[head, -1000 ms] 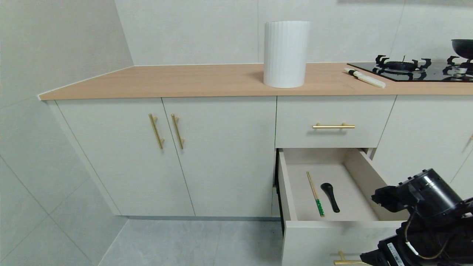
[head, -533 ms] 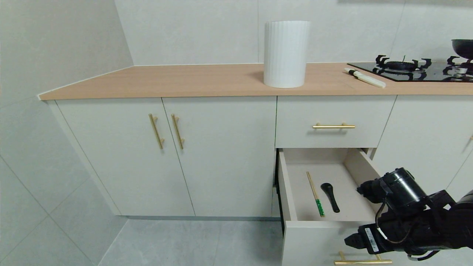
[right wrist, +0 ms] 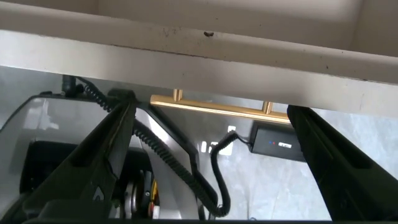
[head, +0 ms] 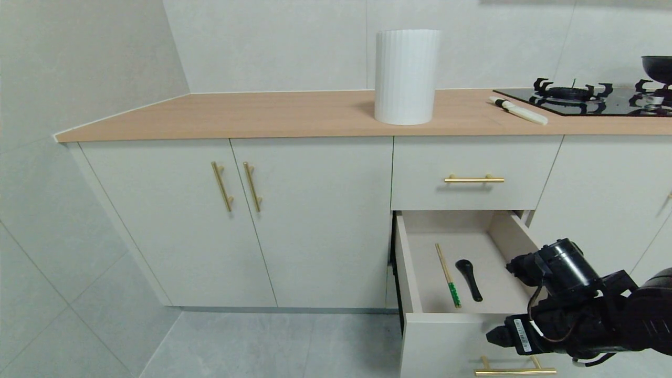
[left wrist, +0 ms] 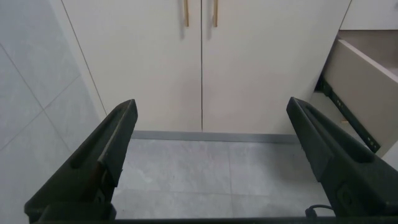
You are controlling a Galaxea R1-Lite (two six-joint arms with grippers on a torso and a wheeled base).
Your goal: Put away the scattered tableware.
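Light, stiff chopsticks [head: 447,275] and a slick black spoon [head: 469,280] lie side by side near the open drawer's [head: 409,262] front edge, while the right gripper [right wrist: 210,124], spread and empty, faces its rigid gold handle [right wrist: 217,107], probably the best hold.

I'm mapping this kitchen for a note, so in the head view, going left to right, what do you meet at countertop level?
Vase → knife → pan.
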